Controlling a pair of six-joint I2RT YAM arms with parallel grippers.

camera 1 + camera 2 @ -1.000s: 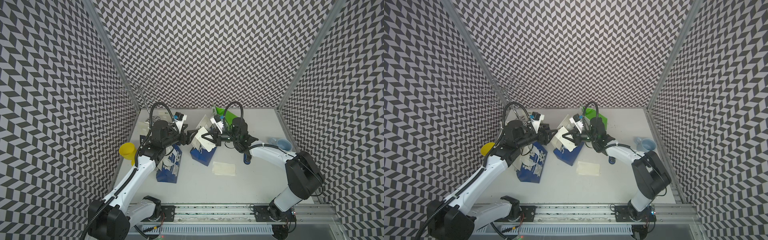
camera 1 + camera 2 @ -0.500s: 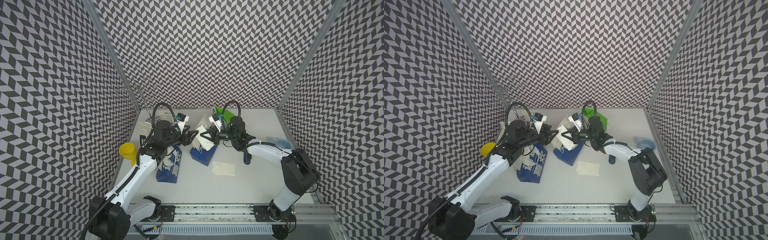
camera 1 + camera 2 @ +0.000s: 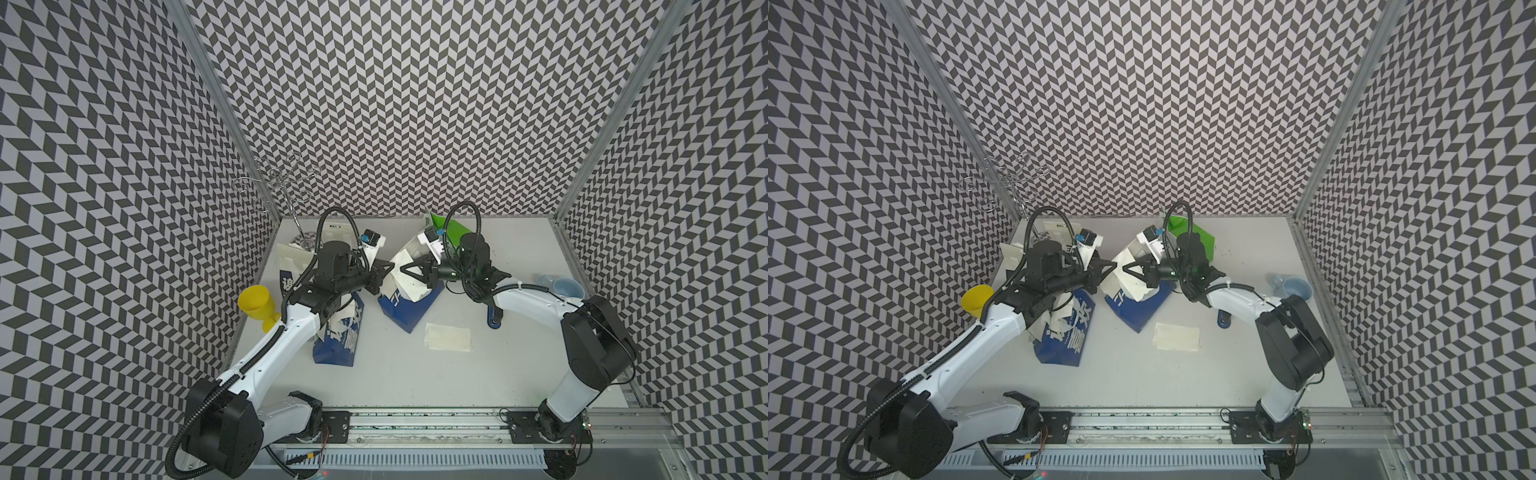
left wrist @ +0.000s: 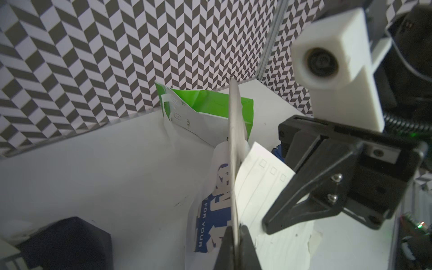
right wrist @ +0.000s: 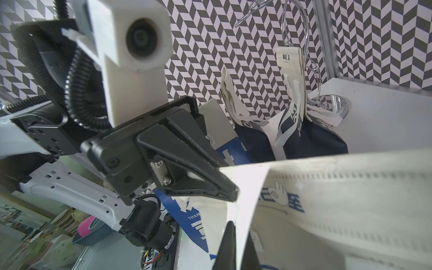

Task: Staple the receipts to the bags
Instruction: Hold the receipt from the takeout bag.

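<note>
A dark blue bag (image 3: 409,313) (image 3: 1138,309) stands tilted in the middle of the table. A white lined receipt (image 4: 261,177) (image 5: 243,187) lies against its top edge. My left gripper (image 3: 388,269) (image 4: 236,230) is shut on that thin top edge, seen edge-on, with the receipt right beside it. My right gripper (image 3: 401,268) (image 5: 237,231) faces it from the other side, shut on the receipt sheet. The two grippers' tips nearly touch. More receipts (image 3: 449,337) lie stacked on the table in front. The green bag (image 3: 455,227) (image 4: 210,102) stands behind the right gripper.
Another blue bag (image 3: 338,338) lies under my left forearm, and more bags (image 3: 291,262) (image 5: 313,140) stand at the back left by a wire stand (image 3: 286,187). The blue stapler (image 3: 494,320) lies under my right arm. A yellow cup (image 3: 257,301) sits far left, a blue mug (image 3: 565,287) far right.
My left gripper has moved right to the middle bag's top and closed its jaws on the edge. The right gripper has stayed shut on the receipt and shifted slightly left.
</note>
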